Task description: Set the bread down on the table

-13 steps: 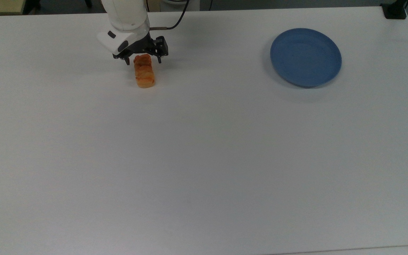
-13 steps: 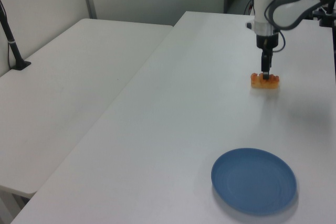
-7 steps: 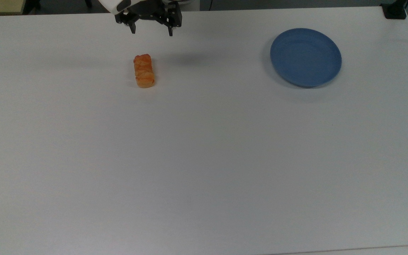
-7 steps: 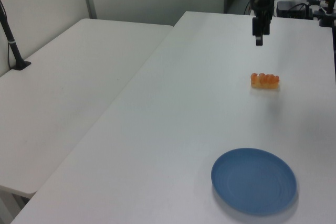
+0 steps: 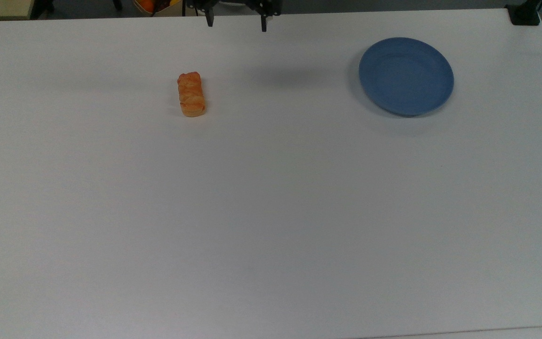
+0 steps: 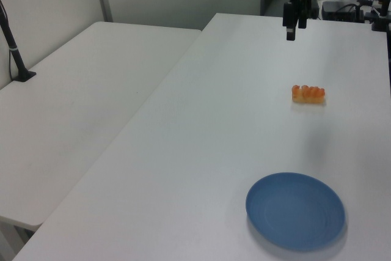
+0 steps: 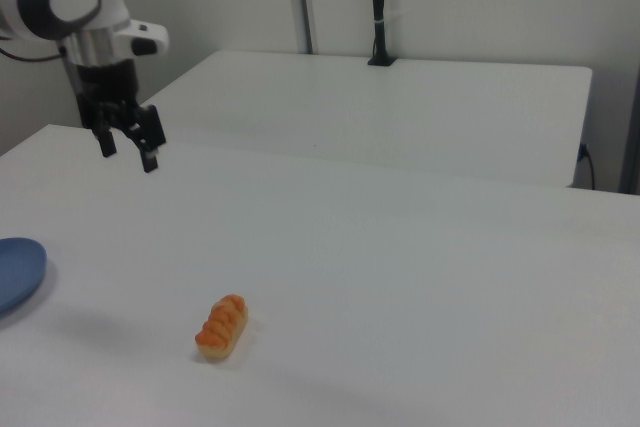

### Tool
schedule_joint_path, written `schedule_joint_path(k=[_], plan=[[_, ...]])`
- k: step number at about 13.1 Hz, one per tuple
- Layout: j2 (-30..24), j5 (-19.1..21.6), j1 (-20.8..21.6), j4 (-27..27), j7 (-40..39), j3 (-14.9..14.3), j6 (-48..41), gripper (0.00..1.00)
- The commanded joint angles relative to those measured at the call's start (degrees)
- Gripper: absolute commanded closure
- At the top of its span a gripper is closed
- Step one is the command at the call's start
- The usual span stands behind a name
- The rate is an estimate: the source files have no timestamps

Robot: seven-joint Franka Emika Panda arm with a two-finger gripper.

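One pastry sits on its own: in the top view, going left to right, the bread (image 5: pixel 191 94) lies flat on the bare table (image 5: pixel 271 212), then comes the end effector (image 5: pixel 236 22) raised near the far edge with its two fingers spread and nothing between them, then the blue plate (image 5: pixel 406 76), bare and well apart from the bread. Judged from this, the placing looks done: the bread rests on the table, off the plate and released. Little seems left beyond the arm clearing away.
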Motion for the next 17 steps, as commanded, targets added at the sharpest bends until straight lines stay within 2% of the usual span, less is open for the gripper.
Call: schedule_joint_path(k=[1,6,8,10,14,17], plan=[[-0.5,1.03,-0.29,3.11,5.89,3.73,-1.85,0.0],[-1.73,0.85,0.06,2.68,3.88,3.83,-0.62,0.0],[-2.08,0.85,0.15,1.98,-0.67,2.95,1.74,0.0],[-3.22,0.85,0.5,0.49,-5.6,0.15,4.64,0.0],[-4.62,0.94,0.68,-1.98,-18.6,-2.94,7.99,0.0],[-4.98,0.94,0.68,-2.51,-20.03,-3.03,7.12,0.0]])
